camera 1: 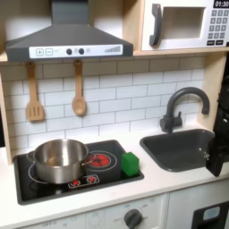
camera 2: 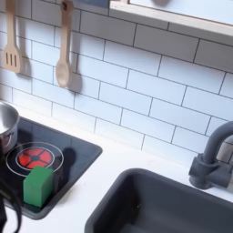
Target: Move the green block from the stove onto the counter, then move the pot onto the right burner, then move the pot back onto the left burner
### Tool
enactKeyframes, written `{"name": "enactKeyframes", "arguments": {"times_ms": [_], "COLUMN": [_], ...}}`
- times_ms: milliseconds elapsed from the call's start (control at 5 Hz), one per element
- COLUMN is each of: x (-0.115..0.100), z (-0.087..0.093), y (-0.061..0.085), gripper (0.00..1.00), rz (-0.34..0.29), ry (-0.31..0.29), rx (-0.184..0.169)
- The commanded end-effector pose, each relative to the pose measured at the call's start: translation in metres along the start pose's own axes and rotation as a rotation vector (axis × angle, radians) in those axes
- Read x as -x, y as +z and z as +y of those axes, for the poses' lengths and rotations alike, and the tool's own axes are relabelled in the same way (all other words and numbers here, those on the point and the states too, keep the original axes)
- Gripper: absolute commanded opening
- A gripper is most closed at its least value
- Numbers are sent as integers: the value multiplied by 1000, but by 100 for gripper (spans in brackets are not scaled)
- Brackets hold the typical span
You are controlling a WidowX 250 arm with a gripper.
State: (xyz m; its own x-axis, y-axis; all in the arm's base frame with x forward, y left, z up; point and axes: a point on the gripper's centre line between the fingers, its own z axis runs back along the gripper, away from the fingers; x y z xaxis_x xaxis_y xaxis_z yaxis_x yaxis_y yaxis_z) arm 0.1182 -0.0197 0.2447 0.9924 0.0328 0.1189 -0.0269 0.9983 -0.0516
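Note:
The shiny pot point(camera 1: 61, 159) stands on the left burner of the black stove point(camera 1: 54, 186); its rim also shows at the second exterior view's left edge point(camera 2: 5, 127). The right burner point(camera 1: 101, 161) point(camera 2: 35, 157) is bare. The green block point(camera 1: 131, 164) point(camera 2: 38, 185) sits upright on the stove's near right corner, just beside the right burner. The off-white counter point(camera 1: 156, 183) point(camera 2: 100, 177) runs in front of and beside the stove. A dark part of my gripper point(camera 1: 219, 152) shows at the first exterior view's right edge, over the sink's right end and far from the block; its fingers are not discernible.
A dark grey sink point(camera 1: 179, 148) point(camera 2: 164, 205) with a dark faucet point(camera 1: 183, 103) point(camera 2: 214, 159) lies right of the stove. Wooden utensils point(camera 1: 79, 89) hang on the tiled wall. A dark unclear shape point(camera 2: 7, 214) is at the second exterior view's lower left corner.

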Motion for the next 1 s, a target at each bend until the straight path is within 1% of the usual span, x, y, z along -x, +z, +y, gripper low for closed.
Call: {"name": "enactKeyframes", "arguments": {"times_ms": [0, 200, 400, 600, 800], "x": [0, -15, -27, -43, -62], "z": [0, 3, 6, 5, 11], "y": [0, -4, -16, -22, -24], "gripper": [100, 100, 100, 100, 100], "rz": [0, -20, 1, 4, -2], "ry": [0, 27, 48, 57, 100], "rx": [0, -61, -66, -66, -60]}}
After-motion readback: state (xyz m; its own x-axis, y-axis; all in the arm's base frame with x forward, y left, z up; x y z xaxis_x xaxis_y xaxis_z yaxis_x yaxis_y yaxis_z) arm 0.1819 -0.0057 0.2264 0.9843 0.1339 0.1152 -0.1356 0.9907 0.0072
